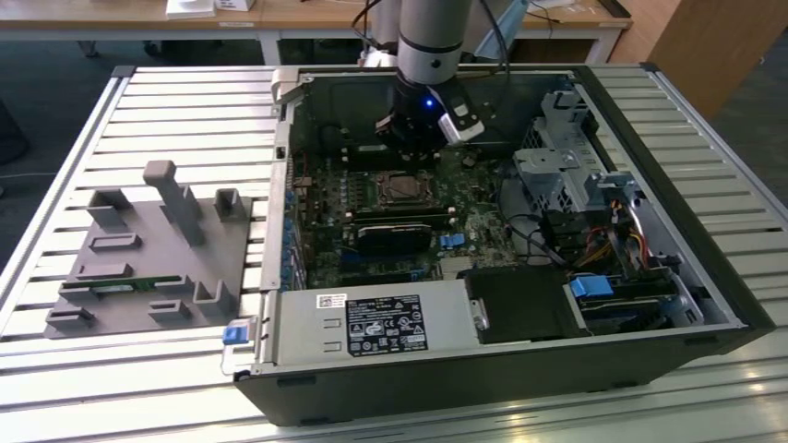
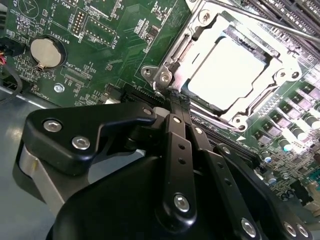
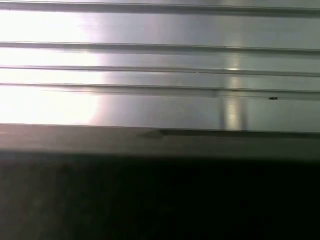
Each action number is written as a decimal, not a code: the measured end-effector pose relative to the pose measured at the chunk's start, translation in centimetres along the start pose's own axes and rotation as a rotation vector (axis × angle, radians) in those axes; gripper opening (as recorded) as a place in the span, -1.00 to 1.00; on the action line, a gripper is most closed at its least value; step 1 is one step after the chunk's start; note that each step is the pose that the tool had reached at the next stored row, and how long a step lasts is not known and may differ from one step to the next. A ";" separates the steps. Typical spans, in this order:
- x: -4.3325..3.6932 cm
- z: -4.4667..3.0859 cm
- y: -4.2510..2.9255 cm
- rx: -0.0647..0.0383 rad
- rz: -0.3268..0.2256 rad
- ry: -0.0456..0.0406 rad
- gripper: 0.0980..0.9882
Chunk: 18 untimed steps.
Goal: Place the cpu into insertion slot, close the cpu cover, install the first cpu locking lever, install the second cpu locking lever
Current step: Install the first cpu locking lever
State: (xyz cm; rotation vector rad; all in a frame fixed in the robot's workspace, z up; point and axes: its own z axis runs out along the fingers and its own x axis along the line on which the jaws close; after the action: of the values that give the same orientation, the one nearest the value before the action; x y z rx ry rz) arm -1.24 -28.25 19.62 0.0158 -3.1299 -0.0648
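In the second wrist view the cpu (image 2: 227,70) lies in the insertion slot (image 2: 176,75), its pale silver top facing up. The cpu cover (image 2: 280,75), a silver frame, lies flat around it. A thin metal lever rod (image 2: 260,20) runs along one side of the socket. My gripper (image 2: 172,102) has its black fingers (image 2: 176,145) pressed together with nothing between them, their tips at the socket's corner. In the exterior view the gripper (image 1: 407,152) hangs inside the open computer case just behind the insertion slot (image 1: 400,188) on the green motherboard (image 1: 474,235).
The black computer case (image 1: 665,157) lies open on a slatted aluminium table (image 1: 185,111). A grey fixture block (image 1: 148,258) stands at the exterior view's left. Drive cages and cables (image 1: 591,221) crowd the right of the case. A coin battery (image 2: 44,52) sits on the board.
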 end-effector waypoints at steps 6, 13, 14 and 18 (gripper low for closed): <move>0.01 -0.72 0.05 0.000 0.000 -0.0002 -0.98; 0.02 -1.62 -0.05 0.000 0.000 -0.0001 -0.98; 0.02 -1.63 -0.20 0.001 0.000 0.0000 -0.98; 0.02 -1.63 -0.45 0.000 0.000 0.0001 -0.98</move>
State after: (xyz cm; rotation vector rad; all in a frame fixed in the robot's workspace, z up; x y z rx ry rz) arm -1.24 -28.76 21.23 0.0154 -3.1298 -0.0642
